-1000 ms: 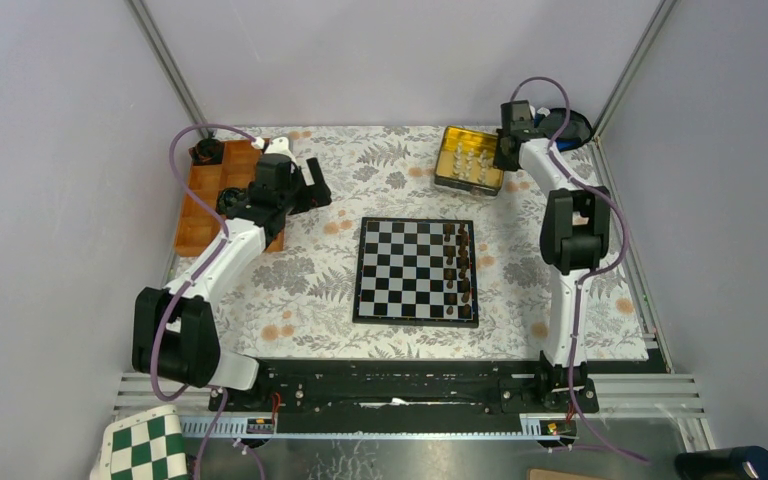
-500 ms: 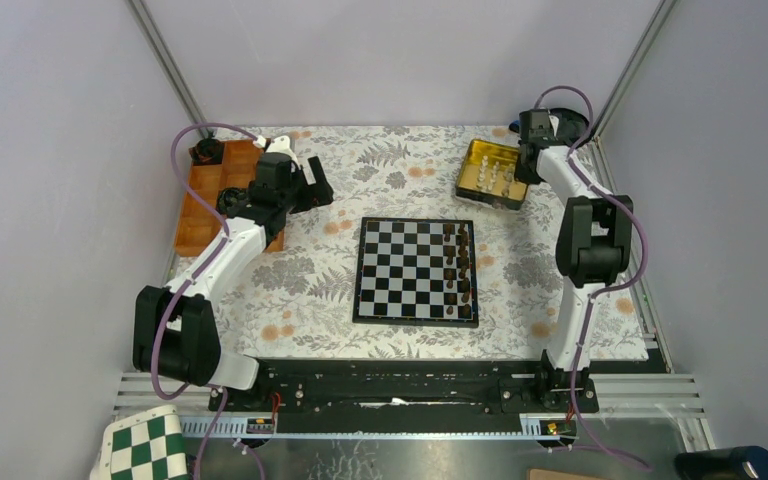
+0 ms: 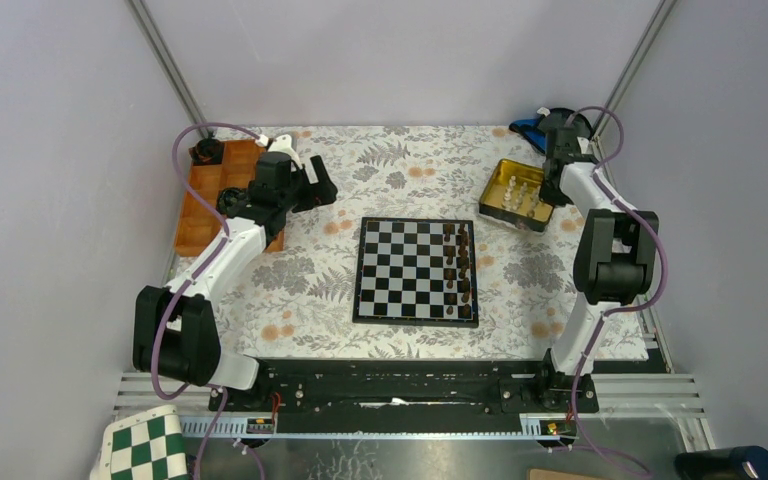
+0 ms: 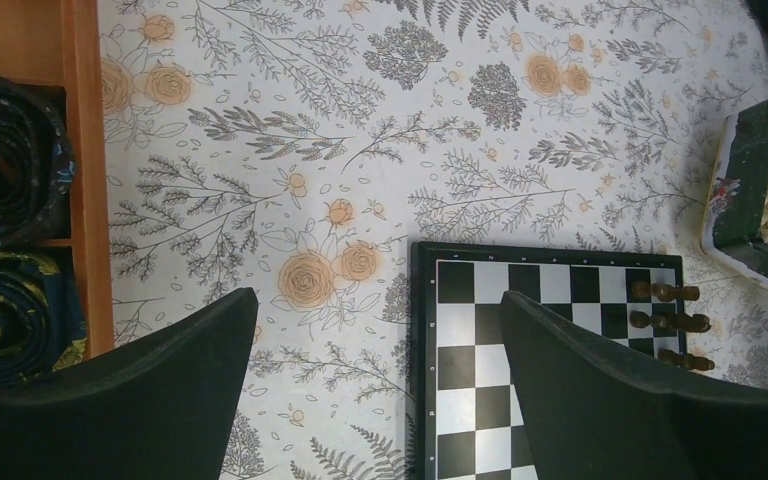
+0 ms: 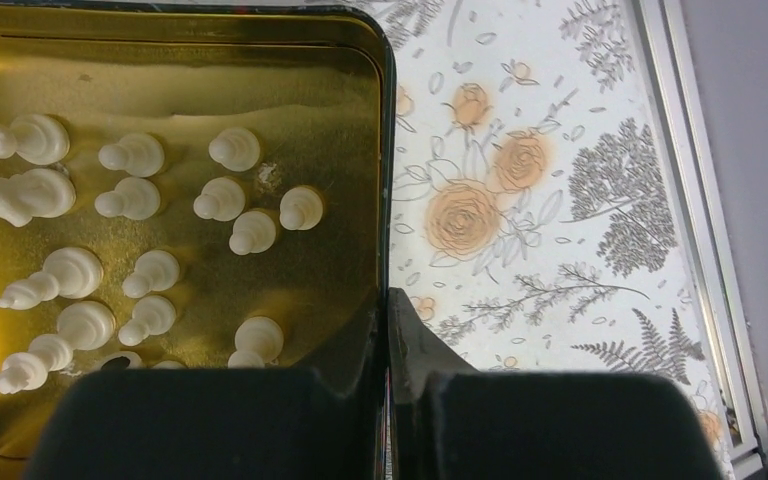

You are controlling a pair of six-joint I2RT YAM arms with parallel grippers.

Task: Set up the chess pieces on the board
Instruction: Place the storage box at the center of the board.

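The board (image 3: 400, 270) lies in the middle of the flowered cloth, with dark pieces (image 3: 457, 265) along its right side. Several cream chess pieces (image 5: 130, 200) lie and stand inside a gold tin (image 3: 505, 178) at the back right. My right gripper (image 5: 388, 300) is shut on the tin's right wall (image 5: 385, 150), one finger inside and one outside. In the top view the right gripper (image 3: 556, 178) sits at the tin's right side. My left gripper (image 4: 375, 300) hangs open over the cloth by the board's (image 4: 480, 330) left edge, holding nothing; in the top view the left gripper (image 3: 322, 186) is at the back left.
An orange wooden tray (image 3: 205, 205) with dark rolled items (image 4: 0, 160) stands at the back left. A blue object (image 3: 528, 127) lies behind the tin. A green-and-white checkered board (image 3: 145, 445) sits off the table at the bottom left. The table's metal rail (image 5: 680, 200) runs close to the tin's right.
My right gripper has dragged the tin to the right and slightly nearer, turning it a little. The left arm has hardly moved.
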